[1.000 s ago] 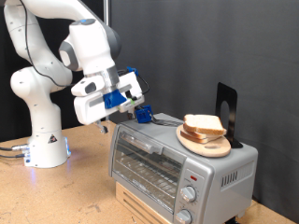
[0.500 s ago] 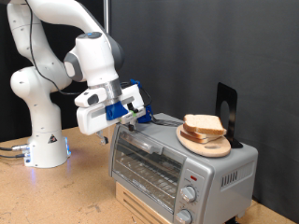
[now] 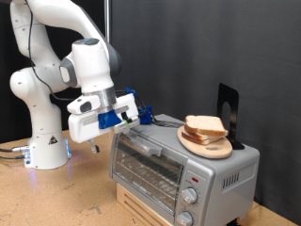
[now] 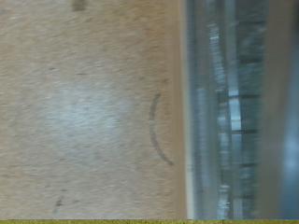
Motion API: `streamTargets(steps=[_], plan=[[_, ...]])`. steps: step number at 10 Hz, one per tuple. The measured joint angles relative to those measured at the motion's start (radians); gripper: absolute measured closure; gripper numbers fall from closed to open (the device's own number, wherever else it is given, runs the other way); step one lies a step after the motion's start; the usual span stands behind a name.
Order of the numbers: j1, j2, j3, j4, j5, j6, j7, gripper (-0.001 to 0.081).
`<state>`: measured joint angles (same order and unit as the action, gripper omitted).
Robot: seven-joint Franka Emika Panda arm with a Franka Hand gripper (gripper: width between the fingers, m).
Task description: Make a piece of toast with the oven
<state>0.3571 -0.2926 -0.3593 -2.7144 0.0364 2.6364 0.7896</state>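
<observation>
The oven (image 3: 174,168) is a small silver toaster oven on a wooden base at the exterior view's lower right, and its glass door is closed. Two stacked slices of toast (image 3: 204,125) lie on a round wooden plate (image 3: 209,147) on the oven's top. My gripper (image 3: 139,115), with blue finger parts, hovers at the oven's upper left corner, just above the door's top edge and apart from the toast. It holds nothing that shows. The wrist view shows no fingers, only the oven's glass front (image 4: 238,112) beside the wooden tabletop (image 4: 84,112).
A black stand (image 3: 229,111) rises behind the plate on the oven's top. Two round knobs (image 3: 191,196) sit on the oven's right panel. The robot's base (image 3: 47,146) stands at the exterior view's left on the wooden table (image 3: 56,198).
The arm has swung down and towards the exterior view's left, so the hand is lower, closer to the oven's upper left corner. The toast and oven have not moved.
</observation>
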Motion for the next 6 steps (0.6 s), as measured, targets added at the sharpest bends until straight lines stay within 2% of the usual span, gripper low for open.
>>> streamTargets(steps=[2, 6], plan=[[-0.038, 0.028, -0.003, -0.009, -0.038, 0.041, 0.000, 0.0006], [-0.070, 0.068, -0.027, -0.010, -0.051, 0.083, -0.035, 0.0006]])
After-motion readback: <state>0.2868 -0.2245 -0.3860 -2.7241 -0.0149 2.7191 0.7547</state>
